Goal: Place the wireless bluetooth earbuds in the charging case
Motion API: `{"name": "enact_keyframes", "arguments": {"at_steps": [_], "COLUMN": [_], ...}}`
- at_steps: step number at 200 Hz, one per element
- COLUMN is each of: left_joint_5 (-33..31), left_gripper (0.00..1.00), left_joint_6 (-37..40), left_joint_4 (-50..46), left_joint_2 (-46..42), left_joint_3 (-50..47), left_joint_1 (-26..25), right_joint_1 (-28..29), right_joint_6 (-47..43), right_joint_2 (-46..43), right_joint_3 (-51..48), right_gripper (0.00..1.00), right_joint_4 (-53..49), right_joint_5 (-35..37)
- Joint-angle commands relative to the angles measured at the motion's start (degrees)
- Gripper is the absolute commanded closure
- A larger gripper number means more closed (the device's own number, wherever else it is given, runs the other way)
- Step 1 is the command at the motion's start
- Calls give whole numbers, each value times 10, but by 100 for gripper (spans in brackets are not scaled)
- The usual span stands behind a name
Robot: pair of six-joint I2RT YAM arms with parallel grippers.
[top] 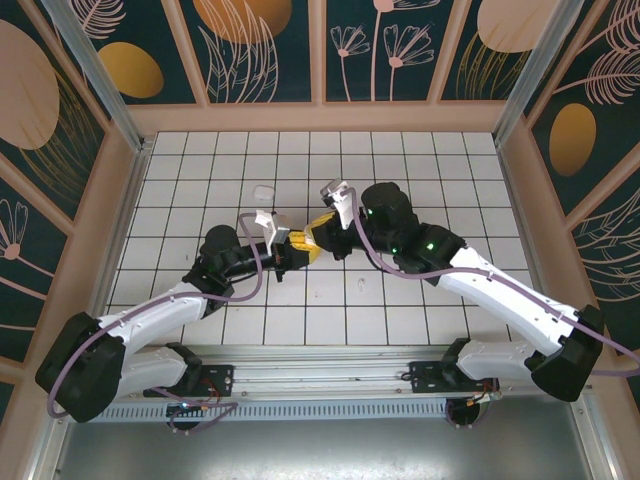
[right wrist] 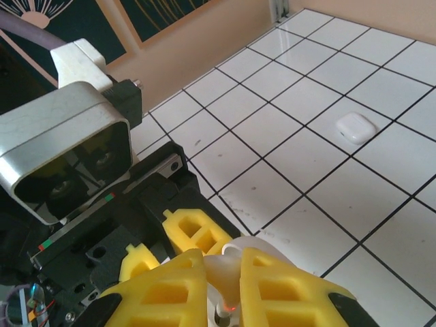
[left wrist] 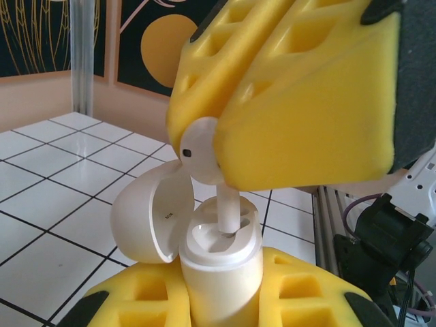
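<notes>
The left end effector was closed around the white charging case and held it upright, with its lid swung open to the left. The right end effector gripped one white earbud directly above the case. The stem pointed down and its tip was entering a slot of the case. A second case, closed, lay well apart on the tiled surface.

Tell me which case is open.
The case in the left tool, lid flipped back; the other case lies shut on the tiles.
</notes>
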Motion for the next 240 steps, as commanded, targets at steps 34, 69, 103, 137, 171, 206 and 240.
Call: {"name": "enact_keyframes", "arguments": {"at_steps": [34, 69, 103, 137, 171, 206, 240], "left_joint_5": [7, 5, 2, -1, 0, -5, -11], "left_gripper": [100, 100, 100, 100, 100, 100, 100], "left_joint_6": [15, 15, 18, 18, 15, 11, 13], "left_joint_4": [41, 41, 34, 32, 34, 42, 38], "left_joint_2": [-17, -23, -29, -31, -34, -40, -47], "left_joint_3": [6, 7, 6, 6, 1, -12, -17], "left_joint_1": [0, 1, 1, 1, 0, 0, 0], "right_joint_1": [6, 7, 7, 7, 5, 4, 4], "right_joint_6": [-14, -12, 4, 15, 44, 68, 97], "right_joint_2": [6, 20, 24, 24, 28, 16, 1], "right_joint_3": [24, 20, 20, 33, 51, 68, 73], "right_gripper": [86, 86, 72, 61, 53, 49, 48], "right_joint_4": [-49, -54, -49, -50, -57, -53, -31], "right_joint_5": [-26, -37, -33, -9, 4, 2, -13]}}
